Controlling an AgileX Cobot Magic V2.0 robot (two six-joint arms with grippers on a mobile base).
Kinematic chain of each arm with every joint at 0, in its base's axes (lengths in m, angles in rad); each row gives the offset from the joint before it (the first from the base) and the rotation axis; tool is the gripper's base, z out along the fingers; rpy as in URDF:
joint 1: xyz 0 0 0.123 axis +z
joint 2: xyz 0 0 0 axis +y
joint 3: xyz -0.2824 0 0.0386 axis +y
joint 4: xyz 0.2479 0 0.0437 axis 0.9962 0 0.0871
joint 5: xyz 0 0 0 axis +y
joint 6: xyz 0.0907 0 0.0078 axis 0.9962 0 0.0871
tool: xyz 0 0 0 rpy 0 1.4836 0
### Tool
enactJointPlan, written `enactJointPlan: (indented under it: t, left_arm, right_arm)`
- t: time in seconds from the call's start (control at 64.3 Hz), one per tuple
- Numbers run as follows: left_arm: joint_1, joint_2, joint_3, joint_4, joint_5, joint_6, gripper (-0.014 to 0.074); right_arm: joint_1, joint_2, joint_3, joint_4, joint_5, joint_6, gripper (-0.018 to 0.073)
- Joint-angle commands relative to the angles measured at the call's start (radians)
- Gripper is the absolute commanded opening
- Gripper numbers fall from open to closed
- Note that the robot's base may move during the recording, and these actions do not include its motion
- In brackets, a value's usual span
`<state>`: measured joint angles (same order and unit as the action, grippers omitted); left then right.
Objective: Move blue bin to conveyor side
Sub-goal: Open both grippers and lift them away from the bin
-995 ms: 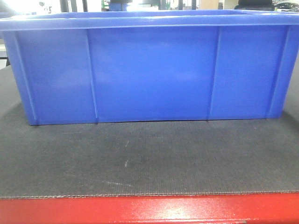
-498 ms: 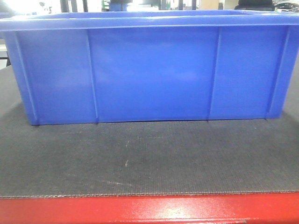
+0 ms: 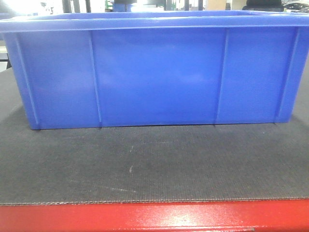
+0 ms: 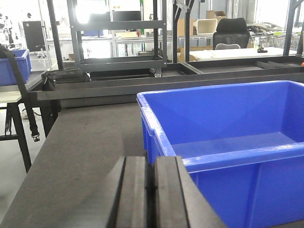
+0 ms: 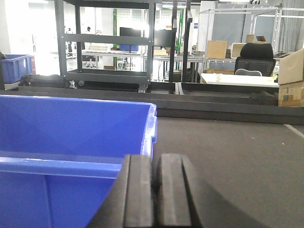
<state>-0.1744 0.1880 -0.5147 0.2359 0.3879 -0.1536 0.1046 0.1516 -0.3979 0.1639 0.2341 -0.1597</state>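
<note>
From my front view, the blue bin (image 3: 154, 72) ran past both side edges, and its wall hid the interior.

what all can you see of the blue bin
The blue bin is a large rectangular crate of glossy blue plastic with a lipped rim and thin vertical ribs down its sides. It sits upright and level on the dark woven belt, set back from the red front edge. The visible part of its inside looks empty. Both grippers, left and right, are shut and sit near its corners; no contact with it is visible.
</note>
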Motion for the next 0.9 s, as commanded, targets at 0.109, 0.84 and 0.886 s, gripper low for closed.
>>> enactJointPlan:
  t: [0.109, 0.84, 0.886]
  left_arm:
    - [-0.002, -0.005, 0.002, -0.005, -0.023, -0.003, 0.0]
    - [0.172, -0.152, 0.214, -0.137, -0.1, 0.11, -0.0016]
    - [0.182, -0.181, 0.278, -0.141, -0.157, 0.11, -0.0016]
  right_arm:
    - [-0.002, -0.005, 0.001, -0.01, -0.026, -0.009, -0.005]
    - [-0.002, -0.005, 0.001, -0.01, -0.026, -0.009, -0.005]
    - [-0.002, -0.005, 0.001, -0.01, -0.026, -0.009, -0.005]
